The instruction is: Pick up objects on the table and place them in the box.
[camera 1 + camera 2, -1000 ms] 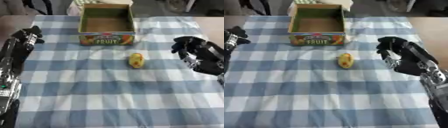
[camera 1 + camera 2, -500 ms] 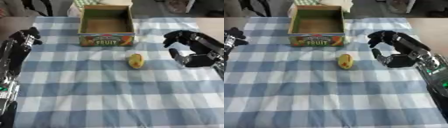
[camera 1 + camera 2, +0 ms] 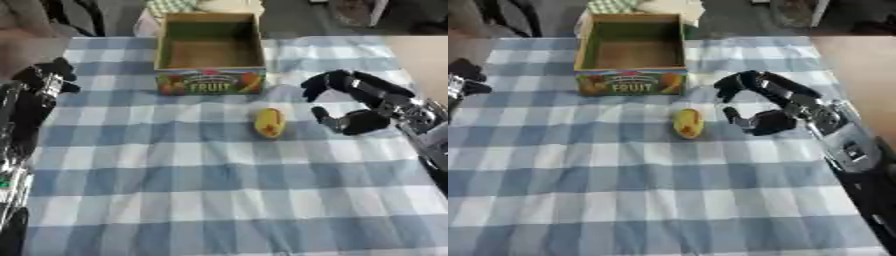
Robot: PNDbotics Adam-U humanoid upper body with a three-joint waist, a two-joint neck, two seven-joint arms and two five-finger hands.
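A small yellow fruit-shaped object (image 3: 269,122) lies on the blue checked cloth, a little in front of the cardboard box (image 3: 210,82) printed FRUIT, which stands open at the back with nothing visible inside. My right hand (image 3: 350,102) hovers just right of the yellow object, open, fingers and thumb spread toward it, with a gap between them and it. My left hand (image 3: 45,79) hovers above the table's left edge, far from both; its fingers look curled, holding nothing.
The blue and white checked tablecloth (image 3: 210,200) covers the table. Bare wooden tabletop (image 3: 424,57) shows at the far right. A green checked cloth and a pale object (image 3: 197,6) sit behind the box.
My right hand has moved left and forward toward the yellow object, its fingers spreading. The left hand stays where it was; the view has shifted slightly.
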